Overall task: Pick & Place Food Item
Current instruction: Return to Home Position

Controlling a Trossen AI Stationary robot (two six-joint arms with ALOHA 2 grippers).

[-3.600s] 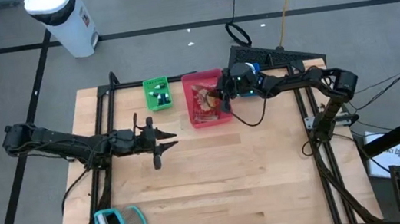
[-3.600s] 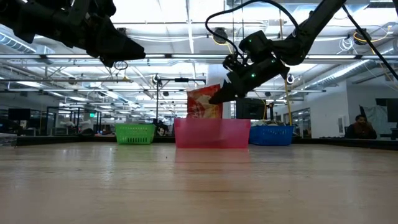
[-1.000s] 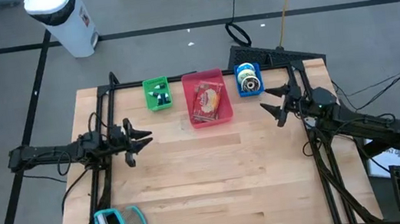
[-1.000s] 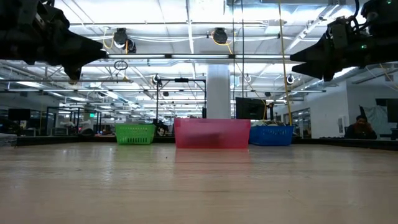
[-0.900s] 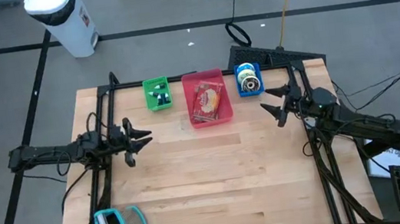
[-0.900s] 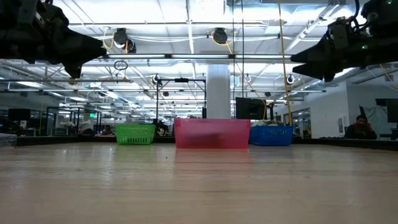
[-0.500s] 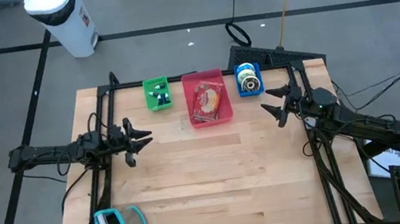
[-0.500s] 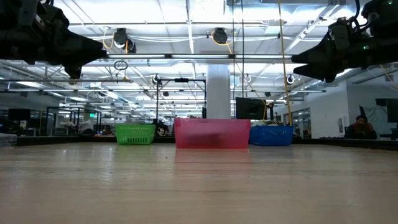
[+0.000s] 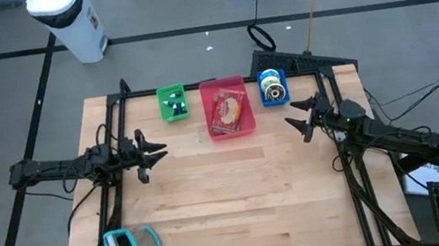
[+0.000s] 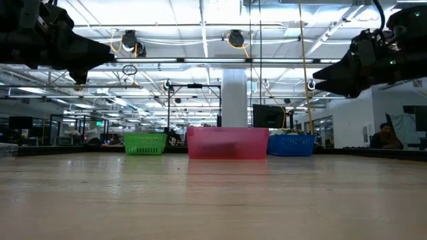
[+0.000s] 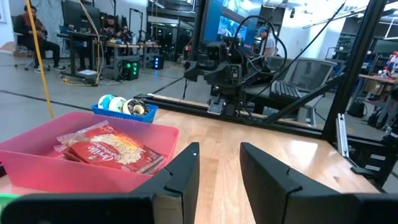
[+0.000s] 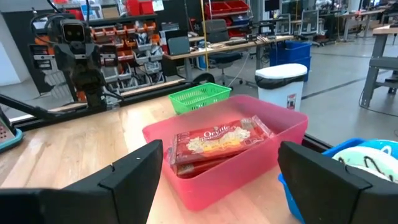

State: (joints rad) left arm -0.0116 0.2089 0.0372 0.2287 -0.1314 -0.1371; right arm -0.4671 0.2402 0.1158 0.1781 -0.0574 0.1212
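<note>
High view: red bin w/ popcorn bags btwn green bin, blue bin; left hand, right hand released (empty).

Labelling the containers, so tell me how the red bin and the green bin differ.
The red bin is clearly larger than the green bin. The red bin holds red popcorn bags; the green bin holds small items too tiny to identify. The red bin's walls are solid, while the green bin's are latticed. Both are open-topped and stand side by side.
</note>
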